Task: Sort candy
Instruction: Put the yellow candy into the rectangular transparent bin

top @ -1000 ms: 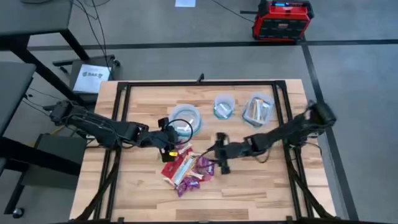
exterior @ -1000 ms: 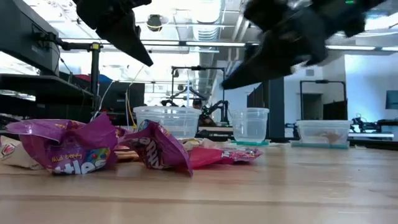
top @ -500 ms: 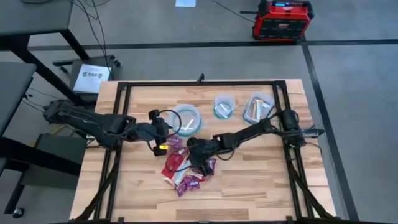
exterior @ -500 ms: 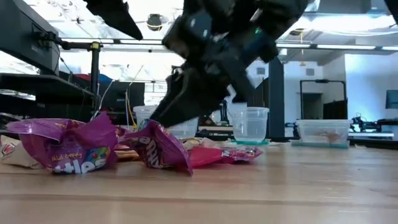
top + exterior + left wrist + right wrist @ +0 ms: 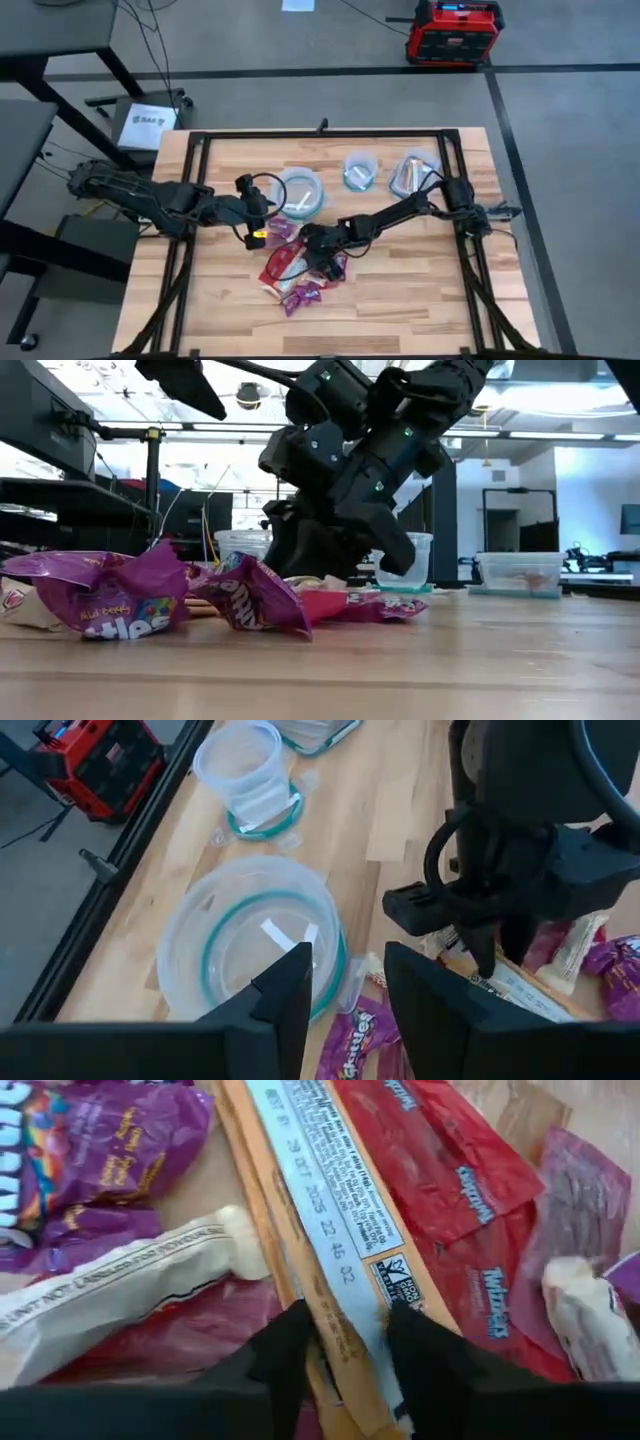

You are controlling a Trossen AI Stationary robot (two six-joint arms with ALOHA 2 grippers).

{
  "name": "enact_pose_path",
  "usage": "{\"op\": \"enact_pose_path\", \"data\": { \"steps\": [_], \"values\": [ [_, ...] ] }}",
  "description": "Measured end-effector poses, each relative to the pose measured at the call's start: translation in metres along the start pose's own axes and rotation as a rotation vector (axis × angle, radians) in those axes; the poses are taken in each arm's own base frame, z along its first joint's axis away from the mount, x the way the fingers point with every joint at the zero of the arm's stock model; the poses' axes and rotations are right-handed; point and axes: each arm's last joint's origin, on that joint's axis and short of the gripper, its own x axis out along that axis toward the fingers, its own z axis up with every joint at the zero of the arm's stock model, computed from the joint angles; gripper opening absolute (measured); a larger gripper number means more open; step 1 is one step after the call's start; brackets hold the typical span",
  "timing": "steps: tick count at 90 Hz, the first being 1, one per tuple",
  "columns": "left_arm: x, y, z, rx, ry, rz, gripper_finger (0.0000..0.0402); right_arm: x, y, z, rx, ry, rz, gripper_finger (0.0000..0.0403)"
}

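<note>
1. The candy pile (image 5: 300, 270) lies near the middle of the tabletop (image 5: 400, 300), in front of three clear containers: a wide round container (image 5: 298, 190), a small cup (image 5: 359, 171) and a rectangular tub (image 5: 413, 174).
2. The right claw (image 5: 322, 258) is down in the pile. In the right wrist view its two fingers stand a little apart on either side of the orange-white bar wrapper (image 5: 330, 1230), pressing down at it, not visibly clamped on it yet.
3. Around that bar lie red packets (image 5: 440, 1170), a purple packet (image 5: 90, 1140) and a pale wrapper (image 5: 130, 1275), so the pick is a crowded one.
4. The left claw (image 5: 262, 212) hovers just beside the wide round container, at the left of the pile's far edge, on the containers' side. In the left wrist view its fingers (image 5: 290, 990) are parted with nothing between them.
5. Progress, as I judge it: early. The wide container holds a couple of pale pieces (image 5: 285, 933), and the rectangular tub shows some pale content; what is in the small cup I cannot tell.
6. Most of the sweets are unsorted in the heap, including the purple packets (image 5: 110, 595) seen close in the low view.
7. What is left: closing on the bar, carrying it to its container, then working through the red, purple and pale ones.
</note>
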Motion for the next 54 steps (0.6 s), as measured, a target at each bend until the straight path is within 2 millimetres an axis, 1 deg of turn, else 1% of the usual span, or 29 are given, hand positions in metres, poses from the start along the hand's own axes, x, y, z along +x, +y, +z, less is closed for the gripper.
{"op": "enact_pose_path", "data": {
  "steps": [4, 8, 20, 27, 44, 48, 54],
  "values": [
    [0.000, 0.000, 0.000, 0.000, 0.000, 0.000, 0.0114, -0.002, 0.000, 0.000, -0.003, 0.007, 0.000, 0.0029],
    [0.000, 0.000, 0.000, 0.004, 0.000, 0.000, 0.0114, -0.004, 0.000, 0.001, -0.011, 0.013, -0.002, 0.0013],
    [0.000, 0.000, 0.000, 0.006, 0.000, 0.000, 0.0114, -0.014, -0.003, 0.004, -0.009, 0.031, -0.028, 0.0003],
    [0.000, 0.000, 0.000, 0.006, 0.000, 0.000, 0.0114, -0.025, -0.005, 0.009, -0.002, 0.026, -0.032, 0.0001],
    [0.000, 0.000, 0.000, 0.006, 0.000, -0.001, 0.0114, -0.068, -0.011, 0.026, 0.052, 0.012, -0.049, 0.0000],
    [0.000, 0.000, 0.000, 0.006, 0.000, -0.001, 0.0114, -0.079, -0.012, 0.027, 0.080, 0.038, -0.059, 0.0000],
    [0.000, 0.000, 0.000, 0.006, 0.001, -0.001, 0.0114, -0.097, -0.010, 0.024, 0.107, 0.128, -0.074, 0.0000]
  ]
}}
